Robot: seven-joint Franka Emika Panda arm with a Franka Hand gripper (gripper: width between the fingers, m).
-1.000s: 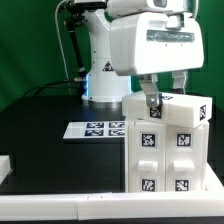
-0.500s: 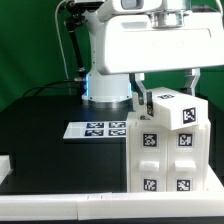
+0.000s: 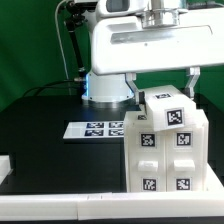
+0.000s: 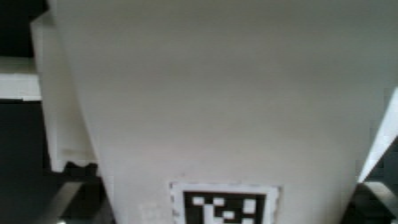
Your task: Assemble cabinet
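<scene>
Large white plastic cabinet (image 3: 168,140) with tagged faces standing upright near tabletop (image 3: 45,150) front edge, its top block being gripped and repositioned from above, fingers visible on both sides and holding it, next calling for further turning on top of the cabinet.

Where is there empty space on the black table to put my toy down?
The black table is bare toward the exterior view's left, beside the marker board. The exterior view's right is crowded: the cabinet stands there with the robot arm over it.
</scene>
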